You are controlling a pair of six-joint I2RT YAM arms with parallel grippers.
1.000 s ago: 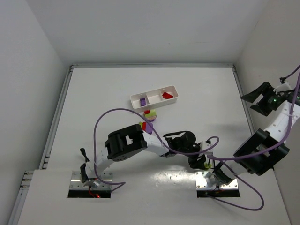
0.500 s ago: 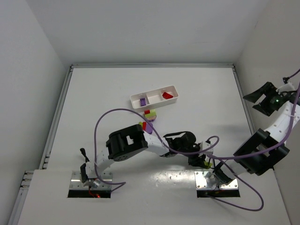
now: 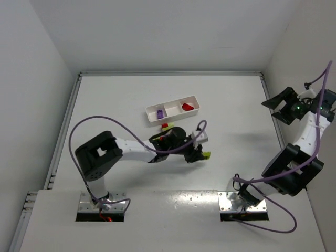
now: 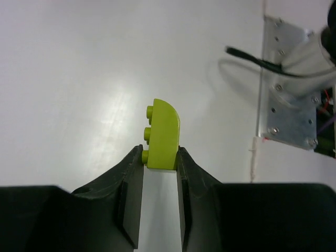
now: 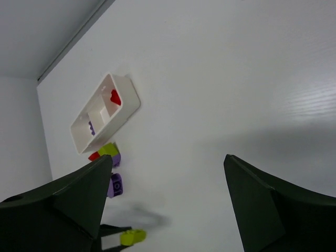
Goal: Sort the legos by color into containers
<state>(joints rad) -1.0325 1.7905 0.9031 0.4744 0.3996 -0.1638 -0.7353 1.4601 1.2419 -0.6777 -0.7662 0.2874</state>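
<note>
Transport of a yellow-green brick is the step in hand. The left end effector is clamped tight on the brick's lower end, and the rounded top sticks out past the fingertips. It holds the brick over bare bench, near the tray but on the near-right side of it.

In the tray, a purple brick lies in the left-end compartment and a red brick in the right-end one. The middle one looks empty, so it is probably where this colour goes. The next move calls for swinging the brick back over the tray, centring it above the middle compartment, and letting go low enough that it does not bounce out.

The right end effector hangs wide open and empty, high at the far right.

The loose bricks just beside the tray are partly covered by the left arm from above. The right wrist view shows red, yellow-green and purple ones there, too small to count surely. The held brick clears the bench.
</note>
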